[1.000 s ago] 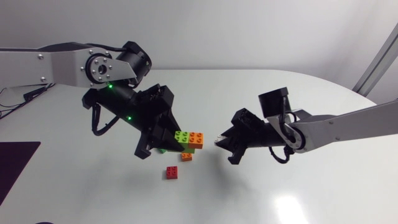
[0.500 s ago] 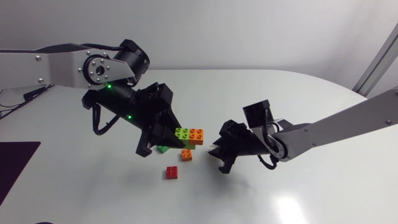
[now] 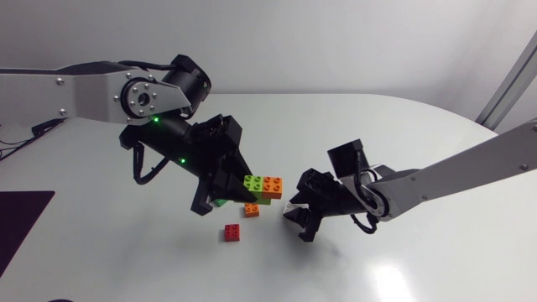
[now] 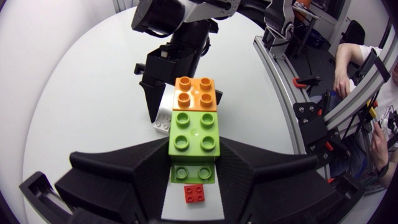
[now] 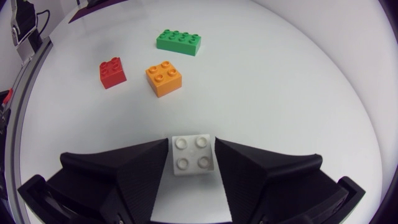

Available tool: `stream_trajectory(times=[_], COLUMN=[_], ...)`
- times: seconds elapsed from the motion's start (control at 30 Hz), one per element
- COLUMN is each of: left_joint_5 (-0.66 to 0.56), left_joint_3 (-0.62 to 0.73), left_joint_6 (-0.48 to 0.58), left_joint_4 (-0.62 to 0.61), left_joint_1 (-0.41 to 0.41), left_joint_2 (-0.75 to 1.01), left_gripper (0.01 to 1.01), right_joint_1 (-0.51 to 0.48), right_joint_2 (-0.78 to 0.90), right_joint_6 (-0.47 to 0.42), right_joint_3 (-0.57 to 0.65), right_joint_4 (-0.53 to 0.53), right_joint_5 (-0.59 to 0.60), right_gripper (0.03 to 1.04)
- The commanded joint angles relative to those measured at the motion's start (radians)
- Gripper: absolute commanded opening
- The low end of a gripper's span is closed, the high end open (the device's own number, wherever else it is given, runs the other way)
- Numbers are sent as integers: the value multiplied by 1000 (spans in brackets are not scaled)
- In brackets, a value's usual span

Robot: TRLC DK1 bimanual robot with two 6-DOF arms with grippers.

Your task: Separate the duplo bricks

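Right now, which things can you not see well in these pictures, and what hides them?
Head view: the white brick is almost hidden inside the right gripper.
Head view: the dark green brick is mostly behind the left gripper and its stack.
Left wrist view: the loose orange brick does not show; the stack likely covers it.

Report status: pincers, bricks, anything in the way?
Left pincer shut on lime-orange stack. Right pincer shut on white brick, close by stack. Red brick, orange brick, green brick loose on table, nothing blocking.
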Motion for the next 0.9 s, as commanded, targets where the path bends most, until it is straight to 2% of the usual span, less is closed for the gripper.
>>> stream_trajectory(times=[0.0, 0.03, 0.1, 0.3, 0.47, 0.6, 0.87], left_joint_5=[-2, -4, -8, -17, -42, -45, -60], left_joint_3=[-23, -24, -31, -34, -23, 0, 9], left_joint_6=[-22, -24, -24, -16, -10, -12, -12], left_joint_4=[5, 5, 7, 7, 4, -4, -15], left_joint_1=[-10, -12, -17, -33, -61, -84, -118], left_joint_2=[11, 8, 0, -1, 17, 31, 39], left_gripper=[325, 325, 325, 326, 328, 328, 328], right_joint_1=[8, 8, -1, -80, -90, -44, 66], right_joint_2=[-16, -29, -78, -368, -561, -627, -658], right_joint_6=[-20, -21, -23, -43, -73, -79, -60], right_joint_3=[-26, -26, -29, -28, -14, -20, -12], right_joint_4=[-23, -33, -59, -244, -438, -522, -565], right_joint_5=[-2, -2, -5, -103, -177, -200, -194], right_gripper=[759, 830, 885, 895, 895, 895, 893])
